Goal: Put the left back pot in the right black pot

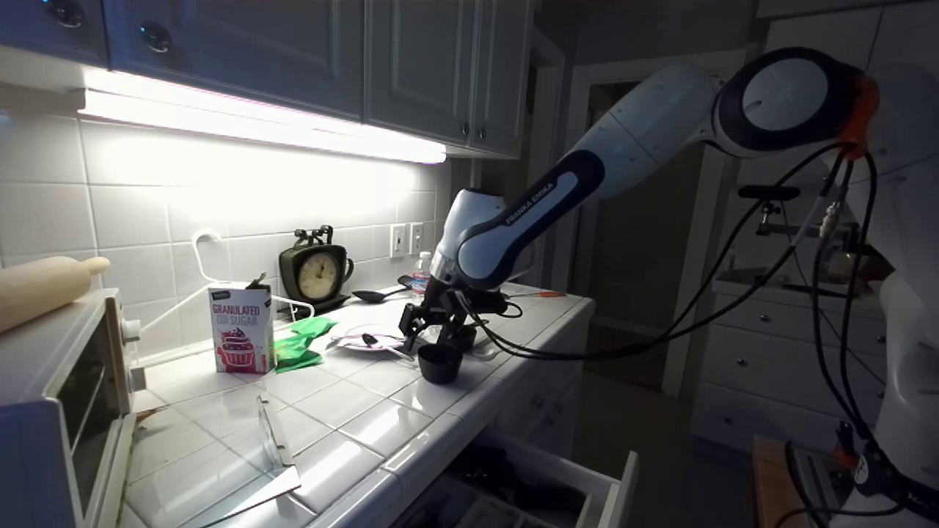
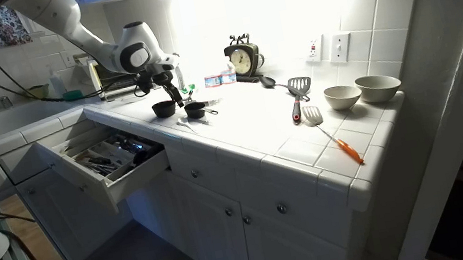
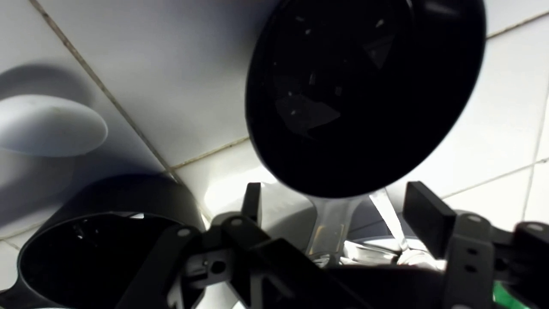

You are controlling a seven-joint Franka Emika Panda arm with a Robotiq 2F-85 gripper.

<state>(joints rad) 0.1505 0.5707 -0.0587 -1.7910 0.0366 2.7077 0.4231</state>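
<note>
Gripper [image 3: 337, 207] spread wide — handle [image 3: 329, 229] of left black pot [image 3: 364, 103] showing between jaws in wrist view; right black pot [image 2: 195, 110] just beside, both upright on tiled desk [image 2: 253, 119].

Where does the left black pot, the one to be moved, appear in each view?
In an exterior view: left black pot, below centre, nearer than the right black pot.
In an exterior view: left black pot, left of centre and of the right black pot.
Wrist view: left black pot, top edge, right of centre; right black pot lower left.
Shared landmark: right black pot.
</note>
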